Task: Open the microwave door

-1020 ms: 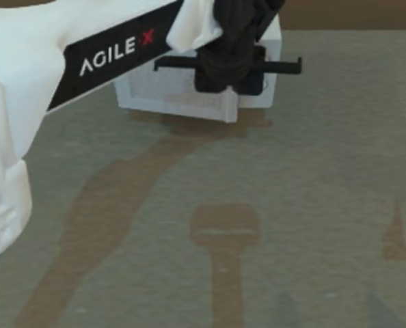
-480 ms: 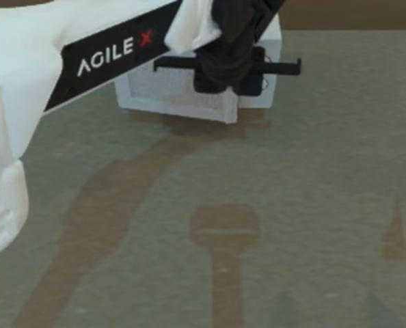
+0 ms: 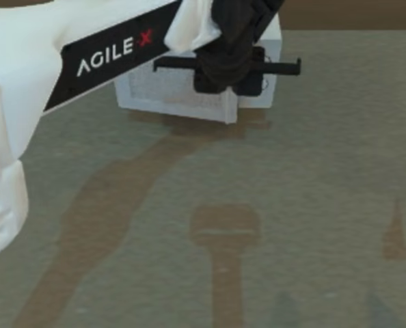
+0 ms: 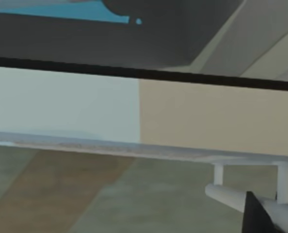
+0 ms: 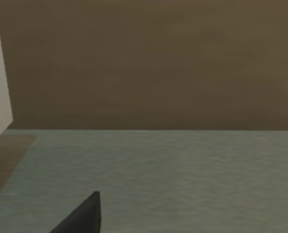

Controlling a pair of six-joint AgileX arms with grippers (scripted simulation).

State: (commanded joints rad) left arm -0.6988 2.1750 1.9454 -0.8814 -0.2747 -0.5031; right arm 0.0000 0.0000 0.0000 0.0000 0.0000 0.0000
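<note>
microwave (image 3: pixel 266 51) at the tabletop's (image 3: pixel 312 171) far edge, inside hidden | microwave door (image 3: pixel 179 92) ajar, swung a bit further off the front than half a second ago | my left pincer (image 3: pixel 232 96) at its handle edge, grip can't tell | right arm not in the top view

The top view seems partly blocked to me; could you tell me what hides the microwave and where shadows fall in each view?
Top view: the left arm and its gripper cover much of the microwave; brown shadows stripe the table. Left wrist view: the door shows edge-on, its handle near. Right wrist view: a brown shadow on the table at the left edge.
</note>
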